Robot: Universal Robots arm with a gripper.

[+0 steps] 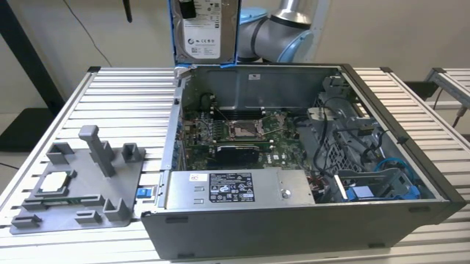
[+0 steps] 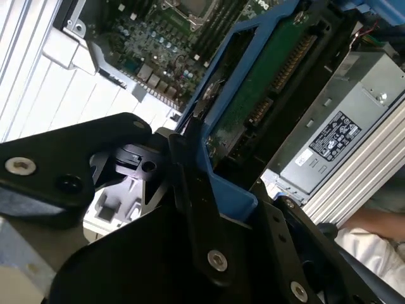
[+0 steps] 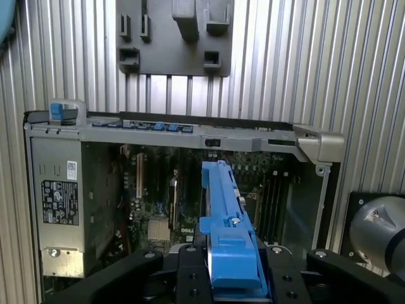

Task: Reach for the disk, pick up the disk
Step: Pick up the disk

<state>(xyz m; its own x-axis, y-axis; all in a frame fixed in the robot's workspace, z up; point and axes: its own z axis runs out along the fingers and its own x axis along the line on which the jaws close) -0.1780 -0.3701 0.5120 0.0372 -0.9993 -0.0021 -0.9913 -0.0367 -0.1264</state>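
The disk (image 1: pixel 206 30) hangs upright in the air above the back left corner of the open computer case (image 1: pixel 294 225), its white label facing the exterior camera and its blue bracket round the edges. In the first wrist view the disk (image 3: pixel 231 234) shows edge-on as a blue strip clamped between my gripper's (image 3: pixel 231 256) black fingers (image 3: pixel 190 263). In the second wrist view the disk's (image 2: pixel 259 95) green circuit side and blue frame rise from the gripper (image 2: pixel 202 177), which is shut on it. The arm (image 1: pixel 283 33) stands behind the disk.
Inside the case lie the motherboard (image 1: pixel 239 135), a silver power supply (image 1: pixel 235 190) and blue cables (image 1: pixel 389 165). A grey fixture (image 1: pixel 77 187) holding a small square chip sits on the slatted table (image 1: pixel 125 93) at the exterior view's left. A person's white sleeve (image 2: pixel 370 244) is near the case.
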